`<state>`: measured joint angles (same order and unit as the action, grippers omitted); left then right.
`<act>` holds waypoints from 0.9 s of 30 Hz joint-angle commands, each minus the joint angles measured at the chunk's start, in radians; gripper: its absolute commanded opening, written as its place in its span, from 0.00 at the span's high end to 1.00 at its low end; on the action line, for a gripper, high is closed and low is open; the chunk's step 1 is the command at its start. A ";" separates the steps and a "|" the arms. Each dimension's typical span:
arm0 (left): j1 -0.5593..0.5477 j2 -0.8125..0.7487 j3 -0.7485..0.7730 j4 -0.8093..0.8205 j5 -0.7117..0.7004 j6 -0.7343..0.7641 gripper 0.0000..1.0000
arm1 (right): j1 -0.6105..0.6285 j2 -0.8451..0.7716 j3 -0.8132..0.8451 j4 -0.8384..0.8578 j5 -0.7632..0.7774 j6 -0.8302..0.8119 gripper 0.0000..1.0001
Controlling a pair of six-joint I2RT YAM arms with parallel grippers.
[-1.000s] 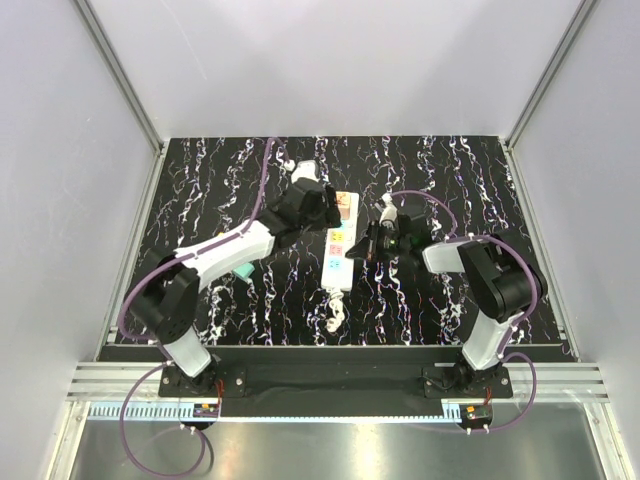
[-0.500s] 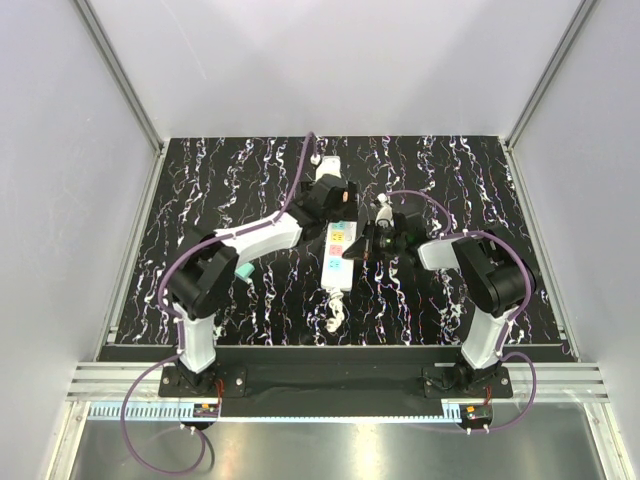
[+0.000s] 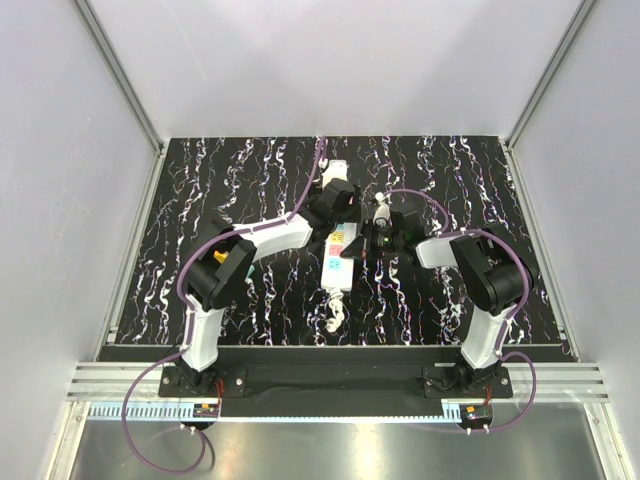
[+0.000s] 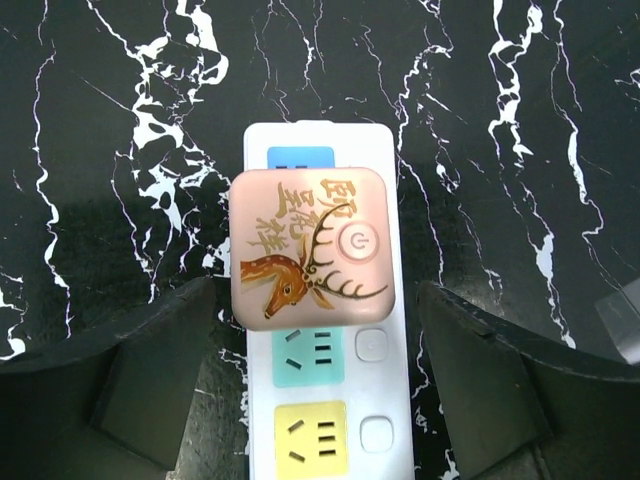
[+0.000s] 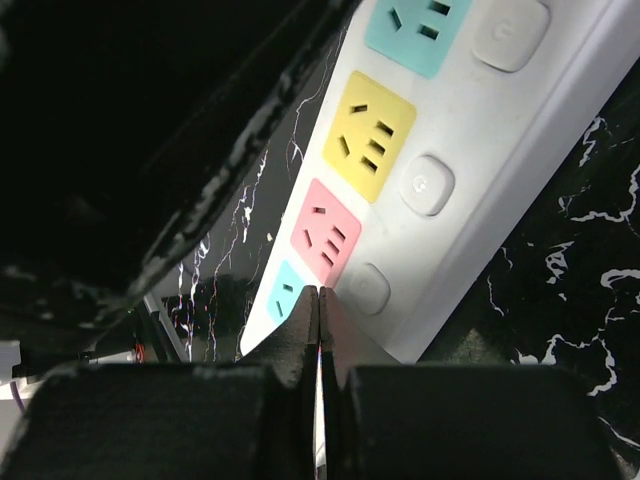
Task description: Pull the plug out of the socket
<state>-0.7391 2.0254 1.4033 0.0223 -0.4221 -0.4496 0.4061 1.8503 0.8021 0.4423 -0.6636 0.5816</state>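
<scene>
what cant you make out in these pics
- Left wrist: the plug covers its own pins and its outlet on the socket.
- Top external: the left gripper hides the plug and the socket's far end.
- Right wrist: whether the shut right gripper touches the socket; a dark blurred shape fills the upper left, plug unseen.

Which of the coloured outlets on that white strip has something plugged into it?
The one hidden under the square pink deer-printed plug, between the blue end outlet and the teal outlet; all others seen are empty.
</scene>
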 commanded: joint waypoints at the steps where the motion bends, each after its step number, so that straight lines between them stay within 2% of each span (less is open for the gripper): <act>1: -0.005 0.006 0.043 0.083 -0.044 0.003 0.14 | 0.011 0.032 0.019 -0.059 0.061 -0.025 1.00; 5: -0.003 0.021 0.056 0.090 -0.037 0.002 0.24 | 0.011 0.041 0.029 -0.077 0.076 -0.025 1.00; 7: -0.003 0.029 0.059 0.100 -0.024 -0.003 0.33 | 0.011 0.049 0.032 -0.083 0.079 -0.020 1.00; 9: -0.003 0.035 0.065 0.102 -0.015 -0.004 0.47 | 0.011 0.049 0.031 -0.065 0.065 -0.017 1.00; 12: -0.003 0.038 0.063 0.102 0.003 -0.012 0.58 | 0.011 0.036 0.009 -0.002 0.041 0.004 1.00; 13: -0.003 0.038 0.060 0.100 0.011 -0.011 0.71 | 0.011 0.032 0.006 0.010 0.036 0.006 1.00; 16: -0.005 0.026 0.037 0.099 0.016 -0.020 0.82 | 0.011 0.009 -0.003 0.024 0.048 0.008 1.00; 20: -0.005 -0.007 -0.009 0.111 0.011 -0.027 0.87 | 0.004 -0.058 -0.029 0.027 0.102 -0.020 1.00; 24: -0.005 -0.008 -0.004 0.110 0.005 -0.021 0.91 | -0.058 -0.095 -0.041 0.004 0.111 0.006 1.00; 25: -0.005 -0.007 -0.001 0.108 0.006 -0.021 0.91 | -0.093 -0.103 -0.040 -0.007 0.110 0.018 0.93; 27: -0.005 -0.005 0.003 0.110 0.011 -0.023 0.92 | -0.125 -0.138 -0.035 -0.049 0.125 0.032 0.89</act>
<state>-0.7391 2.0506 1.4052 0.0849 -0.4225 -0.4534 0.3424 1.7912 0.7628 0.4343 -0.5873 0.6006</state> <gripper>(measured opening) 0.615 0.092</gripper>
